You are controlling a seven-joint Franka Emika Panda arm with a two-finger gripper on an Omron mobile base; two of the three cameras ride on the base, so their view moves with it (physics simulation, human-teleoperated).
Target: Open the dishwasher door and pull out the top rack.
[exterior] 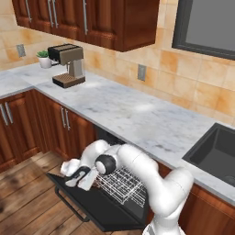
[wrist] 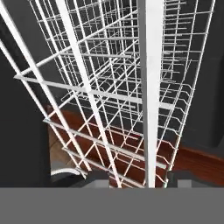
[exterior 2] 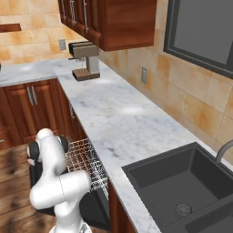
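Your tool (wrist: pixel 135 178) sits at the front edge of the top rack (exterior: pixel 120 182), its two tips either side of a thick white wire but not grasping it. The dishwasher door (exterior: pixel 98 209) lies fully lowered above the wooden floor (exterior: pixel 27 202). The rack projects partway from under the marble surface (exterior: pixel 137 114).

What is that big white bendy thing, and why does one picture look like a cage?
That white thing is a robot arm in a pretend kitchen. Two pictures come from cameras behind it, one on each side. The black dishwasher door is folded down, and the wire top rack sticks out above it. The cage picture comes from a camera on the robot's hand, right up against the rack. Its pincer has a rack wire between its fingertips but is open, not pinching it. On the counter stand a coffee machine and a little plant.
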